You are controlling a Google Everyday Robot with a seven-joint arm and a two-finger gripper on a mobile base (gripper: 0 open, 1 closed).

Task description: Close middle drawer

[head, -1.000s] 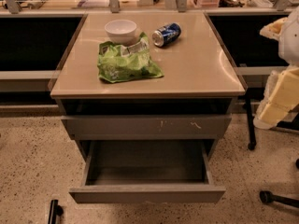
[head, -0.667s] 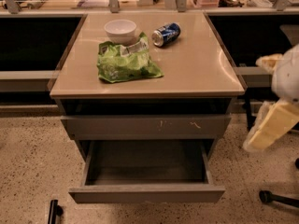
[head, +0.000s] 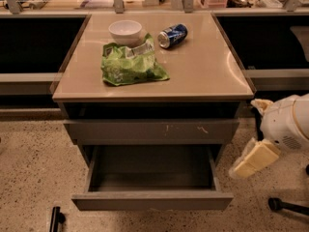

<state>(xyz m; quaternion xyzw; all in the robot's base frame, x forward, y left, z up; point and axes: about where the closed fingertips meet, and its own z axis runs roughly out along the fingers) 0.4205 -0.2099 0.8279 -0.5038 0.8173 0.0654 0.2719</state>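
- The middle drawer point(head: 152, 200) stands pulled well out below the front edge of the desk point(head: 207, 71). Its plain grey front faces the camera.
- Above it, just under that front edge, sits the scratched front point(head: 120, 131) of another drawer, out only a little.
- The gripper point(head: 247, 163) hangs off the desk's right front corner, lower than the top. It is beside the open drawer's right side and apart from it, touching nothing.
- The gripper is released. No object shows in its grasp.
- 3 things lie on the top towards the back edge and play no part here: a bowl point(head: 125, 31), a can point(head: 173, 36) and a green bag point(head: 130, 64).
- Step in hand, as I judge it: the approach. There is no contact with the drawer, so the closing itself is not yet begun.
- The next move calls for bringing the gripper round in front of the drawer, near the middle of its front.
- Then comes 1 straight push towards the desk's back edge, until the front lines up under the scratched front.
- The front has no handle, so a flat push should serve and no grasp is needed.
- A push at the right end alone could skew the drawer and jam it.
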